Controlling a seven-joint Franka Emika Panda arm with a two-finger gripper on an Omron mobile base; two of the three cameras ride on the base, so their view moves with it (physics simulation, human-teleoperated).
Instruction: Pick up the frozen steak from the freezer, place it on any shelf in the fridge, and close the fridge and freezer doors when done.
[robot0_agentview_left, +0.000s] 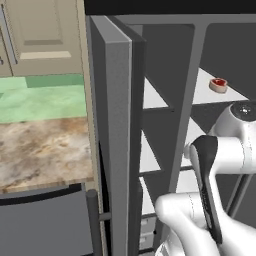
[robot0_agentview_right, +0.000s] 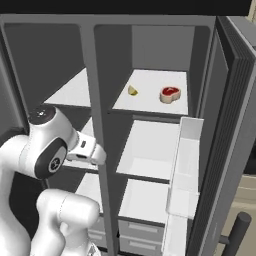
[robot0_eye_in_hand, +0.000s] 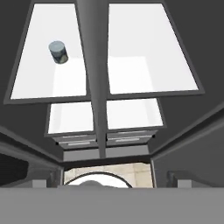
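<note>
— Above the fingers, where is the steak (robot0_agentview_right: 170, 94)?
— On the top shelf (robot0_agentview_right: 152, 102) of the fridge (robot0_agentview_right: 150, 55), already placed. Fingers: cannot tell if apart.
— Next?
— I think closing both doors (robot0_agentview_right: 232, 130).

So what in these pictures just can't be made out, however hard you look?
- The fingers: in the hand view a grey band covers the bottom edge where they would rise, so open or shut cannot be told.
- The small yellow item beside the frozen steak: too small in the right base view to identify.
- The lower freezer shelves: in the left base view the arm and the open door cover them.
</note>
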